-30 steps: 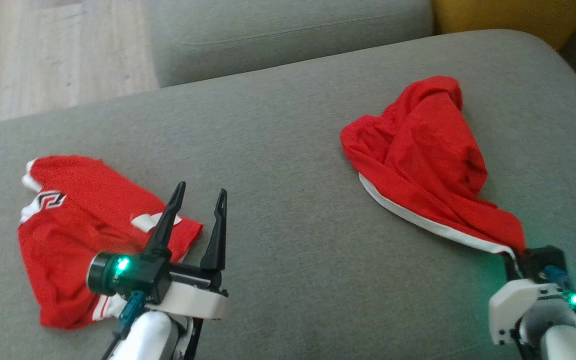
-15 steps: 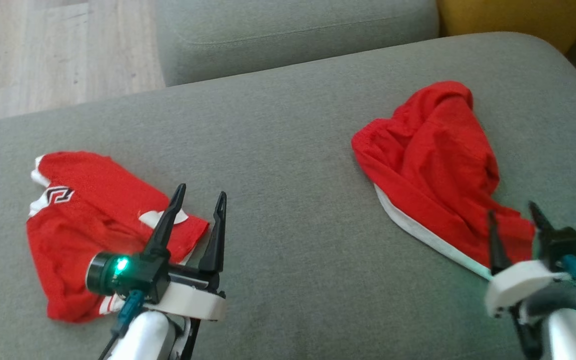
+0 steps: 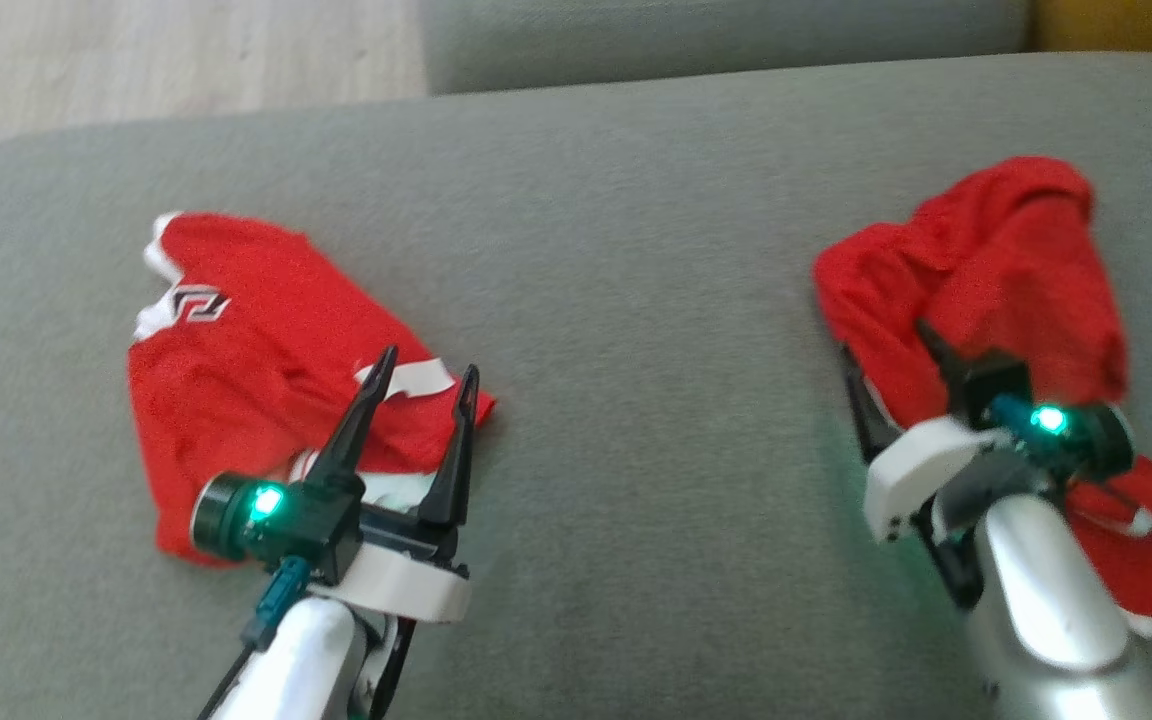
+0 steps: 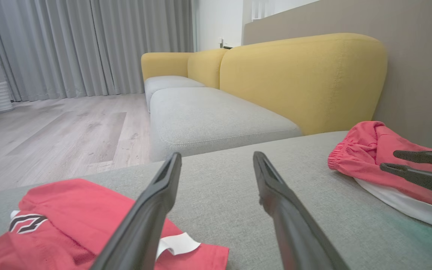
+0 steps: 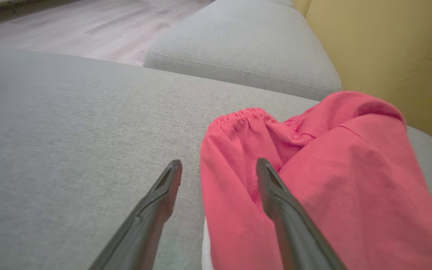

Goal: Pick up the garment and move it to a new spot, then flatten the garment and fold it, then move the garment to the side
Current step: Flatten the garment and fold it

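R claw (image 3: pixel 884 340) open at crumpled red garment (image 3: pixel 1016 250) edge; L claw (image 3: pixel 431 362) open by logo garment (image 3: pixel 256 370).

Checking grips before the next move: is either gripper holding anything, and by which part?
Nothing is held: the left gripper and right gripper both stand open and empty.

A: The sofa seat (image 3: pixel 636 250) is grey woven cloth, matt and slightly coarse.
B: The red garment (image 5: pixel 332 168) is thin matt cloth, smooth, with a puckered elastic band. The jaws look like dark matt plastic; the right forearm (image 3: pixel 1046 590) is glossy and silvery.
A: And the floor (image 4: pixel 51 131)?
B: Pale wood grain, faint sheen.
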